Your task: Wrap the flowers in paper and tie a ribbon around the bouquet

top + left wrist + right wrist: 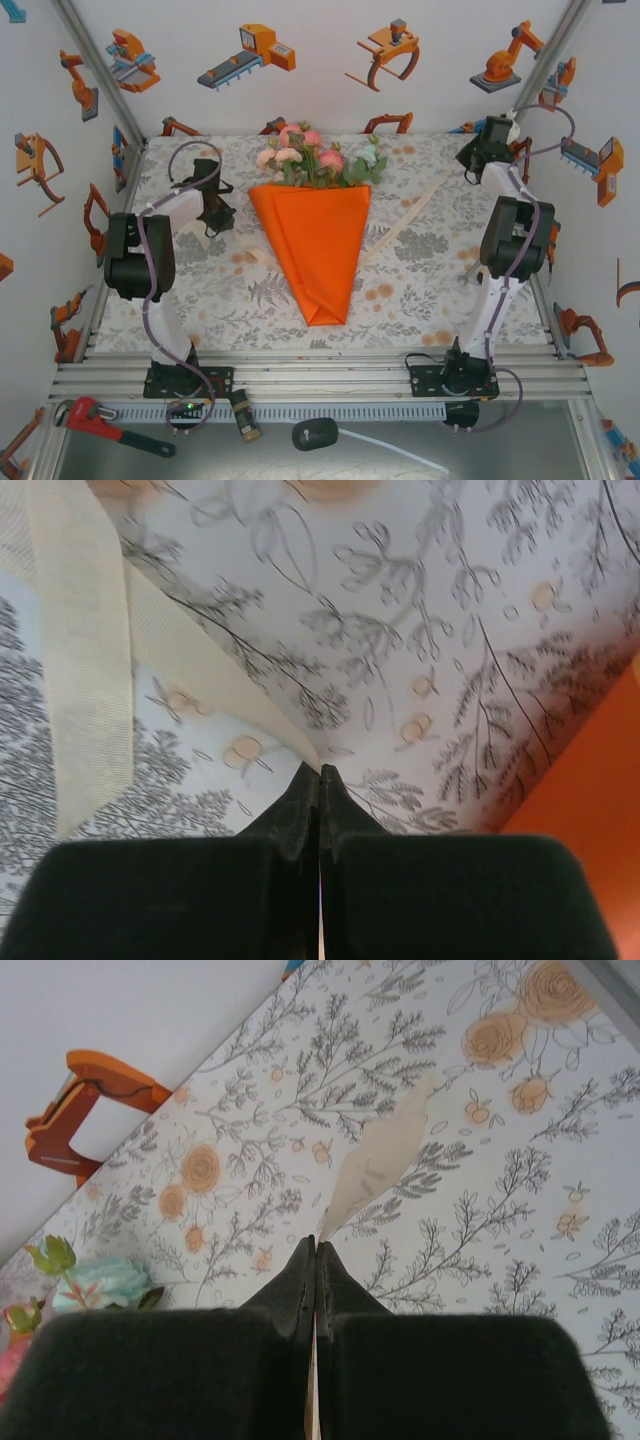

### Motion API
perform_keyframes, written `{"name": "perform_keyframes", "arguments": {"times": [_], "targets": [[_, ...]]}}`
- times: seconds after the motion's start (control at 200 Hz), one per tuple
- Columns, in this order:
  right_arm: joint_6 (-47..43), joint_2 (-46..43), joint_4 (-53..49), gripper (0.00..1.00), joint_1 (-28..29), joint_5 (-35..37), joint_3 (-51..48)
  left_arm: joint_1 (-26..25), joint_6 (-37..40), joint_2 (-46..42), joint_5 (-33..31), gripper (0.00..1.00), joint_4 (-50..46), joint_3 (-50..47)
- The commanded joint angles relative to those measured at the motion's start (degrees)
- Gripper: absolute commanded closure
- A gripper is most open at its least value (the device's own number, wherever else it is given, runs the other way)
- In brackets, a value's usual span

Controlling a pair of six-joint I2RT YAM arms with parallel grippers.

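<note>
At the middle of the worktop (440,285) the bouquet (312,250) is lying flat, its tip pointing to 6 o'clock and its wide end facing 12 o'clock. The orange paper (320,275) is wrapping the stems in a folded cone. The flowers (318,158), pink, cream and one pale mint, are spilling out of the open end among green leaves. The ribbon (378,1160) is showing on both sides of the cone: one length is leaving its 3 o'clock edge and running toward 2 o'clock, and a shorter piece is lying at its 9 o'clock edge. The left tool (320,775) is sitting at 9 o'clock of the cone's wide end, near the paper. Its jaws are pressing fully together, with the ribbon running straight into the tips, so it is pinching that end. The right tool (316,1248) is hanging out at 2 o'clock, well apart from the bouquet. Its jaws are likewise pressing flat on the other ribbon end, with a cream sliver showing between them.
</note>
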Motion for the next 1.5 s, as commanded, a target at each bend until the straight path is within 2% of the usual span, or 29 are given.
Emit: {"name": "perform_keyframes", "arguments": {"times": [0.0,0.11,0.315,0.446,0.656,0.676,0.746,0.781,0.881,1.031,1.146,1.241,1.362,1.492], "targets": [[-1.3,-8.0,1.2,1.00,2.1,-2.9,-3.4,-1.3,2.0,-6.8,0.6,1.00,1.9,-4.4],[-1.0,-13.8,2.3,1.00,5.4,-6.0,-7.4,-1.7,4.2,-11.5,0.5,1.00,3.4,-6.7],[-3.1,-19.4,1.8,1.00,17.7,-10.8,-8.3,-5.4,4.6,-17.8,-0.7,1.00,3.3,-12.0],[-3.4,-17.3,0.0,1.00,28.3,-18.0,-3.5,-9.0,2.1,-21.5,-2.0,1.00,4.2,-16.9],[-6.5,-7.4,-5.6,1.00,47.5,-21.1,7.4,-15.2,-2.8,-27.1,-6.0,1.00,5.2,-22.7],[-6.7,-5.8,-6.3,0.93,48.9,-21.6,8.7,-16.0,-3.2,-27.5,-6.4,1.00,5.3,-23.2],[-10.7,0.4,-12.7,0.53,52.9,-25.5,16.1,-18.0,-5.0,-28.8,-8.1,1.00,5.6,-24.7],[-13.6,2.4,-17.4,0.45,54.2,-24.5,19.8,-18.8,-5.7,-29.6,-8.9,1.00,5.5,-25.4],[-16.2,2.2,-21.4,0.37,53.8,-20.5,21.3,-20.3,-8.4,-32.5,-12.0,1.00,3.5,-27.1],[-16.1,-2.4,-20.6,0.36,51.4,-20.7,18.1,-22.0,-10.2,-37.1,-15.5,0.98,2.9,-29.6],[-15.1,-7.2,-18.7,0.36,49.4,-19.5,12.9,-23.1,-7.5,-38.3,-16.2,0.97,3.8,-28.9],[-12.2,-11.8,-16.5,0.37,46.8,-16.8,7.0,-24.1,0.0,-38.3,-14.7,0.96,9.4,-27.3],[-6.3,-18.2,-11.7,0.37,42.8,-13.5,-2.5,-25.8,12.2,-36.2,-5.8,0.91,22.8,-23.9],[-2.1,-24.5,-7.1,0.38,40.5,-7.4,-13.3,-30.2,26.0,-26.7,3.1,0.76,29.0,-15.2]]}}
